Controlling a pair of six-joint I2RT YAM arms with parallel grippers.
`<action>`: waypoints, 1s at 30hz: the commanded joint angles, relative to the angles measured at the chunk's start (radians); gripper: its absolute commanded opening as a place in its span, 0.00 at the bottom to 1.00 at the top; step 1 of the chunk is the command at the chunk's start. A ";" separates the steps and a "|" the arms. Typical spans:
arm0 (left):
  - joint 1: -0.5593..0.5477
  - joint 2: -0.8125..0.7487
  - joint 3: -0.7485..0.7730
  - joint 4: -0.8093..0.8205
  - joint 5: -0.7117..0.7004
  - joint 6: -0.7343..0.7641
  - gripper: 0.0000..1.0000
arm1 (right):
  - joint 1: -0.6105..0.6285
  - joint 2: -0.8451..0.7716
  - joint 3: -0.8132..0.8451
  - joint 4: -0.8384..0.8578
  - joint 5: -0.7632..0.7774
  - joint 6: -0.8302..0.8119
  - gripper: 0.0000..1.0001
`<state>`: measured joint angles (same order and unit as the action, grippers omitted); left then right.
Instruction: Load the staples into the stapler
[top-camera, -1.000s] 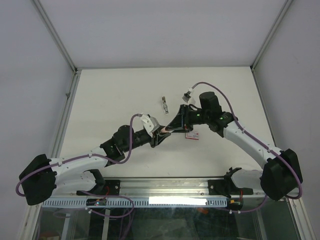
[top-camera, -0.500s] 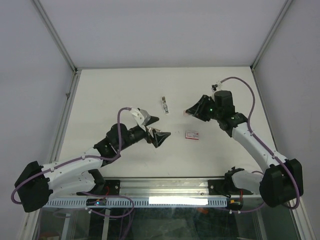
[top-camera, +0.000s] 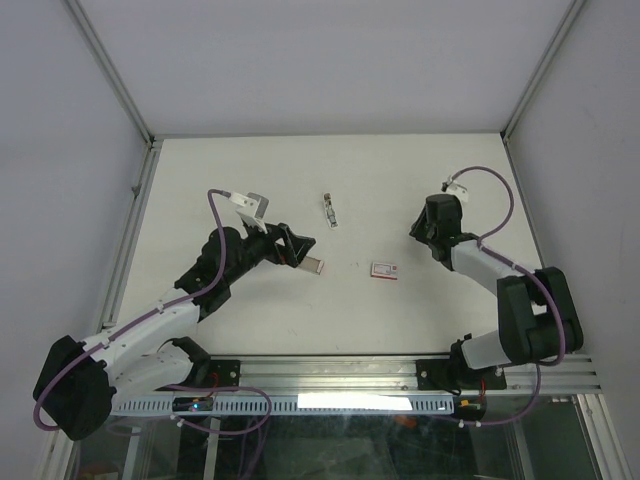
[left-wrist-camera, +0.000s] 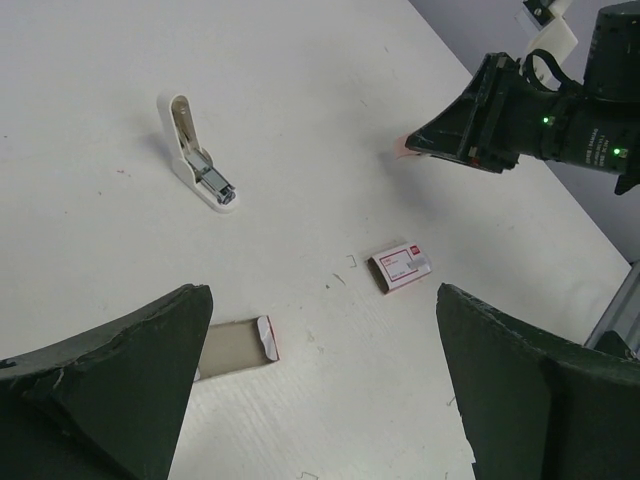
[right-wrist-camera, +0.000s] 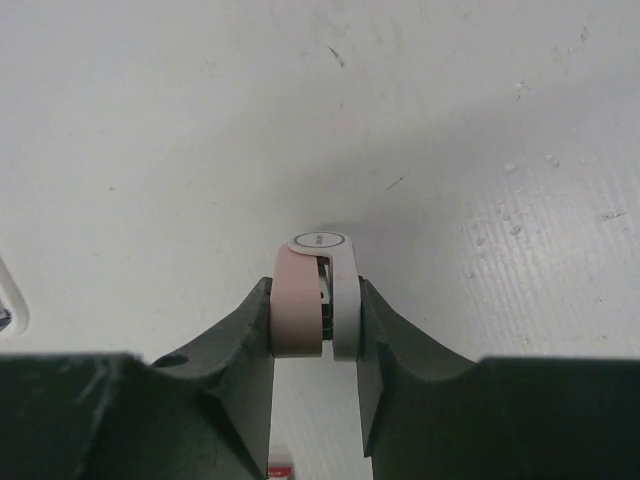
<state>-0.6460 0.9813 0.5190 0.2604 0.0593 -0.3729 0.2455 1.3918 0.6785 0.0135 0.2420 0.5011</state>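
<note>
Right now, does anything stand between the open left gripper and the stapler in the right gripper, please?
Nothing visible does. From the left gripper the way to the stapler in the right gripper is open; the red-and-white box, open tray and white-and-metal piece lie on the table beside that line.

Bare table (top-camera: 220, 175) stretches along the back wall (top-camera: 320, 60) and down the left side. Three small things lie in the middle, apart from one another: a white hinged tool (top-camera: 329, 210) farthest back, a red-and-white box (top-camera: 385, 269) nearer and to the right, and an open tray (left-wrist-camera: 238, 347) just beside one finger of the wide-spread left gripper (left-wrist-camera: 322, 292). Bare lanes run between all three. The right gripper (right-wrist-camera: 316, 300), clamped on the stapler (right-wrist-camera: 298, 295), points down close to the table and blocks the right side.
</note>
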 joint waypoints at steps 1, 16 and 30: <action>0.011 0.000 0.042 -0.007 -0.014 -0.034 0.99 | -0.019 0.055 0.026 0.110 0.053 -0.012 0.00; 0.014 -0.008 0.015 -0.013 -0.018 -0.057 0.99 | -0.143 0.195 0.051 0.089 -0.250 0.172 0.37; 0.016 -0.019 0.017 -0.029 -0.021 -0.058 0.99 | -0.170 0.114 0.038 0.000 -0.115 0.123 0.82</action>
<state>-0.6395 0.9833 0.5190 0.2199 0.0502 -0.4122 0.0978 1.5635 0.7143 0.0849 0.0299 0.6498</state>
